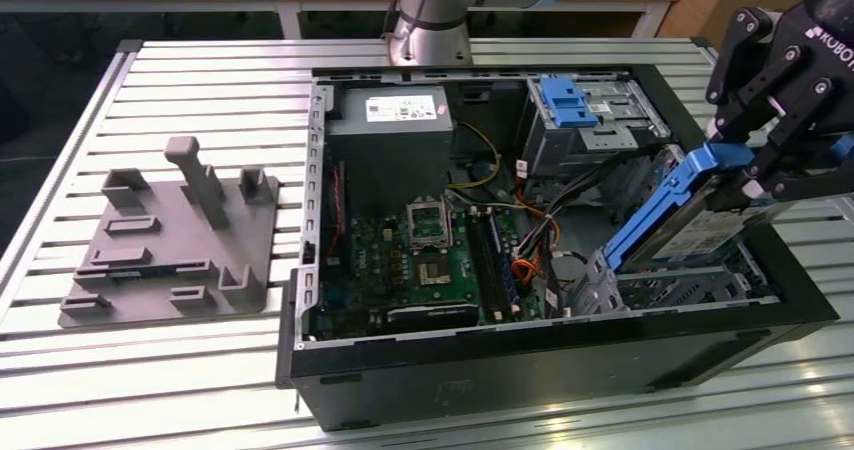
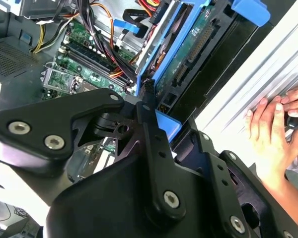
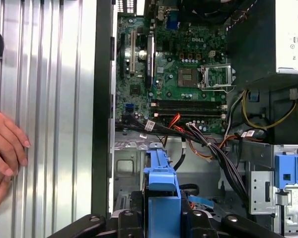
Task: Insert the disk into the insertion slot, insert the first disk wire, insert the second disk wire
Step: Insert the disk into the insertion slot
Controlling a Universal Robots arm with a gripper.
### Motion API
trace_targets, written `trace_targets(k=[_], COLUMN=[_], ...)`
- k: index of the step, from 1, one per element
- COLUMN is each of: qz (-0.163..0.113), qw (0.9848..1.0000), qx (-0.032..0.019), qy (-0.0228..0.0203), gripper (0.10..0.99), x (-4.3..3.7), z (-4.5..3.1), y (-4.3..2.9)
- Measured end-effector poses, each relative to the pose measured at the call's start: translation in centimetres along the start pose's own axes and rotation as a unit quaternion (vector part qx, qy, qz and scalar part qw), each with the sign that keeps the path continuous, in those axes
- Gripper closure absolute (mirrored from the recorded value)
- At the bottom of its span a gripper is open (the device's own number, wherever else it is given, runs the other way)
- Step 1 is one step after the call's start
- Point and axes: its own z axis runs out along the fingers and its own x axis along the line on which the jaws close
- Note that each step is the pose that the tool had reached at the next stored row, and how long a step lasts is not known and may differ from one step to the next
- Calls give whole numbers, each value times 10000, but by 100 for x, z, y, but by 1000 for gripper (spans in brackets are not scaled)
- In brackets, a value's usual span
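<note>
Disk (image 1: pixel 694 232), flat silver-grey in bright blue plastic rails, tilts above the perforated sheet-metal insertion slot (image 1: pixel 694 290), my gripper (image 1: pixel 763 175) clamped on its handle.

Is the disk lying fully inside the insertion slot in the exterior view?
No, the disk is held tilted by the gripper, its lower end near the insertion slot and its upper end sticking up above the case.

- A slatted metal table (image 1: pixel 200 370) is spread beneath the gripper (image 1: pixel 763 170).
- An open black computer case (image 1: pixel 534 370) is set on it, directly under the gripper.
- A grey fixture plate (image 1: pixel 160 260) is laid well apart from the gripper, beyond the case.
- A person's hand (image 3: pixel 7 144) is rested on the slats near the gripper.
</note>
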Motion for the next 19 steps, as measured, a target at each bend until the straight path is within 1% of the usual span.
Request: trace_targets(k=[16, 19], qz=[0, -1], qw=[10000, 10000], qx=[0, 1], qy=[0, -2], gripper=[722, 722], x=[20, 21], z=[279, 297], y=[-13, -15])
